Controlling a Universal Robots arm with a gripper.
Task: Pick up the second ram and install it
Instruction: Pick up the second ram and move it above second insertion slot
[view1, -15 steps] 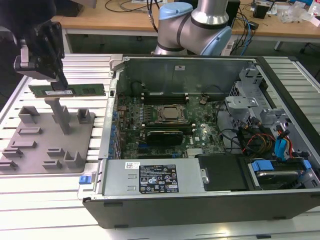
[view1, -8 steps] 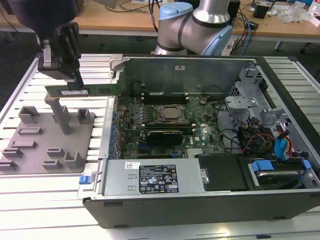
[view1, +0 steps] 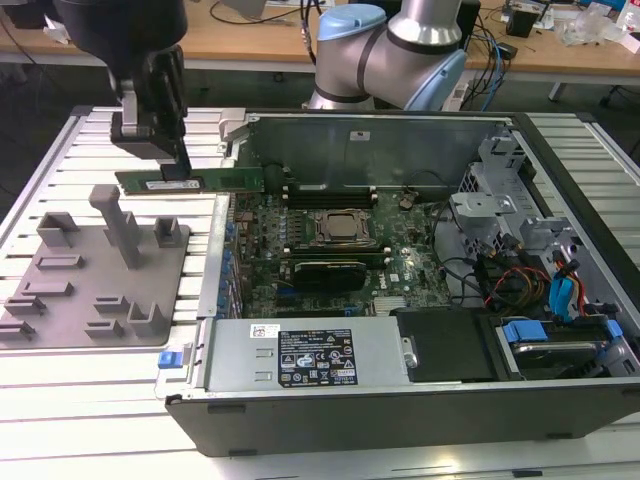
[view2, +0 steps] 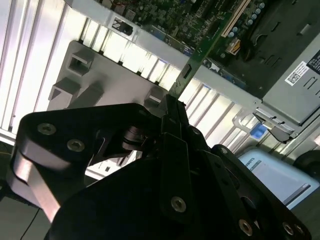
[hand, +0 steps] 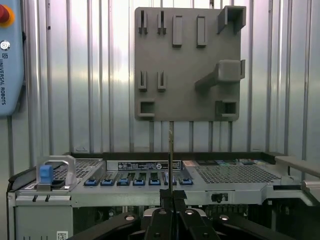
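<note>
- Green second ram (view1: 225, 180) hung in the air, clamped in the gripper (view1: 175, 172), level and on its edge, at the edge of the open computer case (view1: 370, 140).
- Its long axis ran along the exterior view's left-to-right line. One end pointed out over the slatted table (view1: 100, 400). The other end reached past the case's near wall.
- The gripper's dark fingers were closed on the stick from above, a little to the exterior view's left of its middle, so more of the board stuck out toward the case.
- In the second wrist view the second ram (view2: 197, 57) ran straight out from the gripper (view2: 169, 102) as a narrow green strip toward the motherboard.
- In the first wrist view the second ram (hand: 171, 150) appeared edge-on as a thin upright line rising from the gripper (hand: 171, 192).
- A grey tray (view1: 60, 290) with upright posts sat on the table beside the case. The stick was clear of it and touched none of its posts. The same grey tray (hand: 190, 60) showed beyond the stick in the first wrist view.
- Inside the case, the long black slots (view1: 330, 192) lay near the CPU socket (view1: 345, 228) on the motherboard (view1: 400, 265).
- These slots lay to the exterior view's right of the stick and seemed to run in the same direction as its long axis.
- By my judgement the pick-up was done and the seating was not, since the stick was apart from the slots.
</note>
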